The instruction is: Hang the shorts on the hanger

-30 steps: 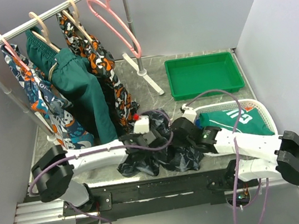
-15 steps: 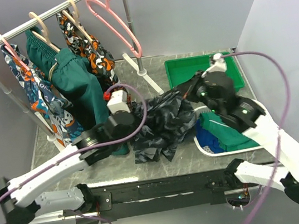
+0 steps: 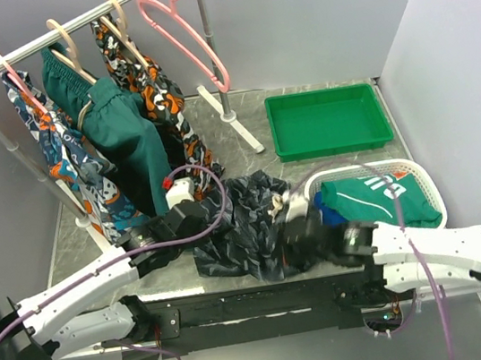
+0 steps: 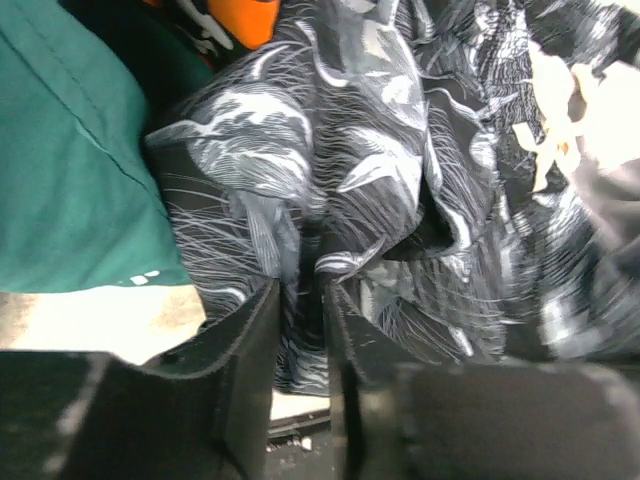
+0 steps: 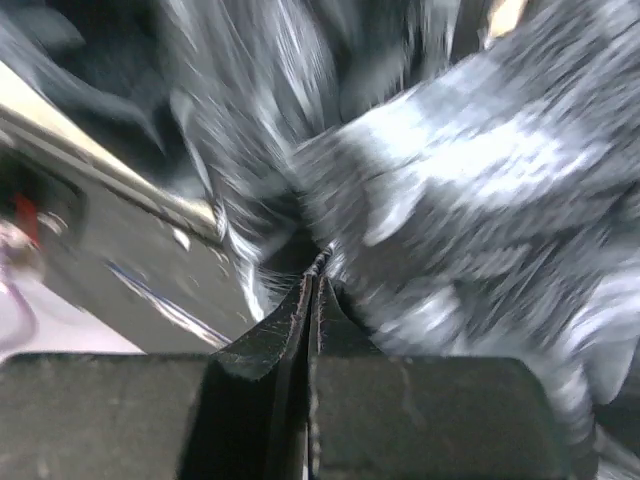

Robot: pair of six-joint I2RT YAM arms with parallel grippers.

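Left gripper (image 4: 300,305), jaws slightly open, is at the shorts; right gripper (image 5: 312,272), jaws together, apparently pinches them; it moves away from the hanger (image 3: 191,41) at 12 o'clock.

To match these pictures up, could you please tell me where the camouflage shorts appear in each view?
Top external: the shorts lie crumpled, low centre.
Left wrist: the shorts fill the centre and right.
Right wrist: the shorts fill most of the frame.
Shared landmark: the green shorts, at left in the top and left-wrist views only.

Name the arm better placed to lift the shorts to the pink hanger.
Probably left: the left gripper is open at the shorts, on the side nearer the hanger; the right gripper holds the near edge.
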